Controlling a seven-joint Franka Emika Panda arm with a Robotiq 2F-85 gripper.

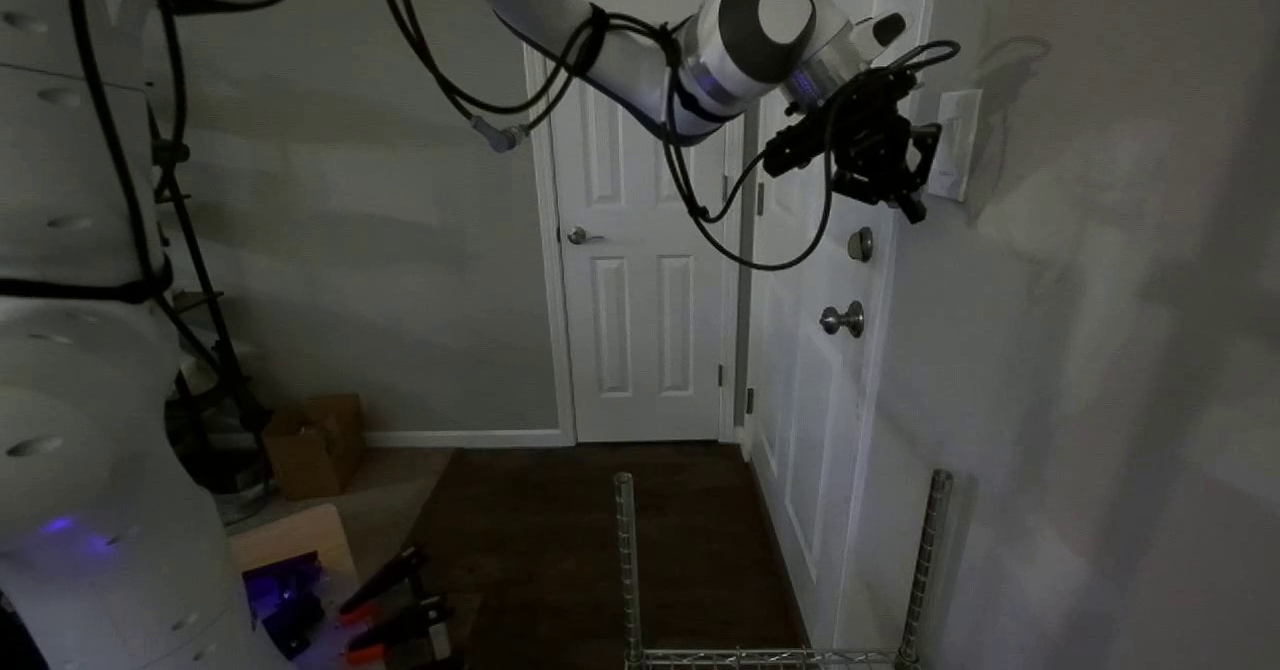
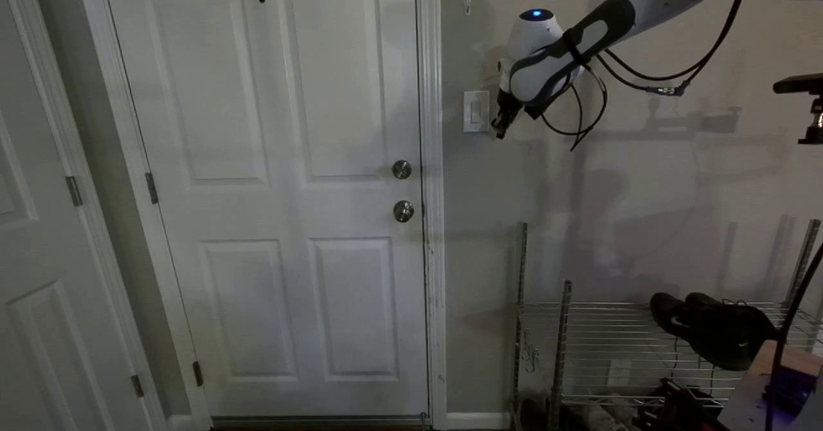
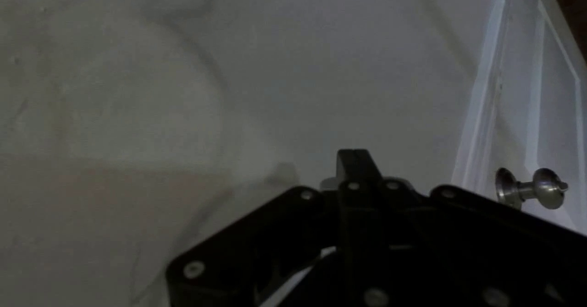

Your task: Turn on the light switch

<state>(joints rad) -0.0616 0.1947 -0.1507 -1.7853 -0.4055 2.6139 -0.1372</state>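
The light switch (image 1: pixel 957 147) is a white upright plate on the right wall in an exterior view. It also shows in an exterior view (image 2: pixel 476 111) just right of the door frame, with its rocker facing out. My gripper (image 1: pixel 914 208) is black and points downward by the plate's lower edge, covering a little of its left side. In an exterior view the fingertips (image 2: pixel 499 132) sit just right of the plate, apart from it in the picture. In the wrist view the fingertips (image 3: pixel 353 152) are together with nothing between them. A white sliver shows behind the linkage; I cannot tell if it is the plate.
A white door (image 2: pixel 276 212) with a deadbolt (image 2: pixel 402 169) and a round knob (image 2: pixel 404 211) stands beside the switch. The knob also shows in the wrist view (image 3: pixel 548 188). A wire shelf (image 2: pixel 617 354) with dark shoes (image 2: pixel 714 328) stands below the arm. Loose cables hang from the arm.
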